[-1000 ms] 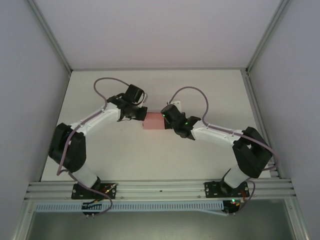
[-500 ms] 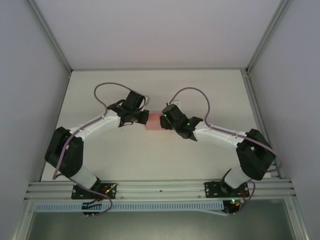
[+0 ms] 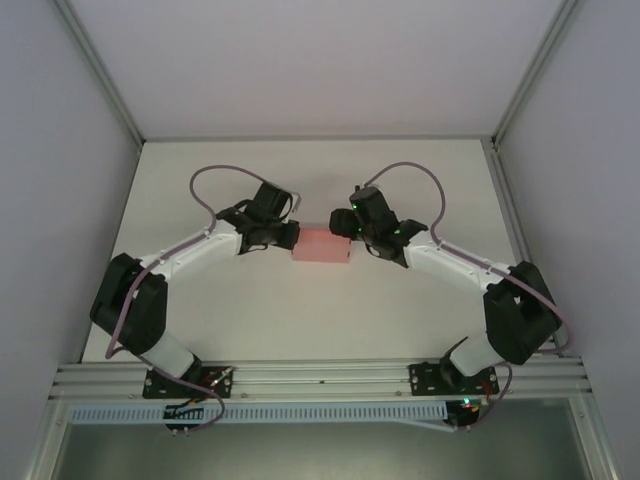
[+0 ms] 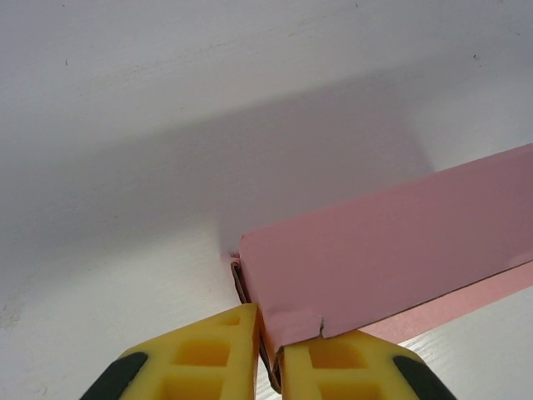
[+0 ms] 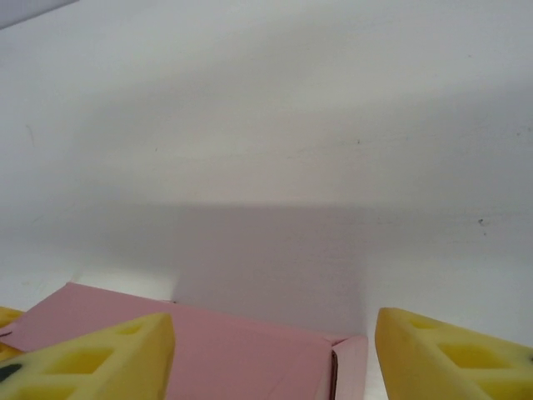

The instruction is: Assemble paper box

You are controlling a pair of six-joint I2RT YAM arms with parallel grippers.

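The paper box (image 3: 322,246) is a small pink flat box lying mid-table between the two arms. My left gripper (image 3: 287,238) is at its left end. In the left wrist view the yellow fingers (image 4: 204,358) are shut on a crumpled end flap of the paper box (image 4: 383,250). My right gripper (image 3: 348,230) hovers at the box's right end, lifted off it. In the right wrist view it is open (image 5: 273,346); its fingers (image 5: 454,354) stand wide apart over the box (image 5: 241,350), whose open end flap shows.
The white table (image 3: 300,310) has grey walls on both sides and at the back. An aluminium rail (image 3: 320,378) runs along the near edge by the arm bases. Purple cables (image 3: 215,172) loop above both wrists.
My right gripper has opened, let go of the box and pulled back to the right and away. More of the box's top now shows. The left gripper keeps its hold.
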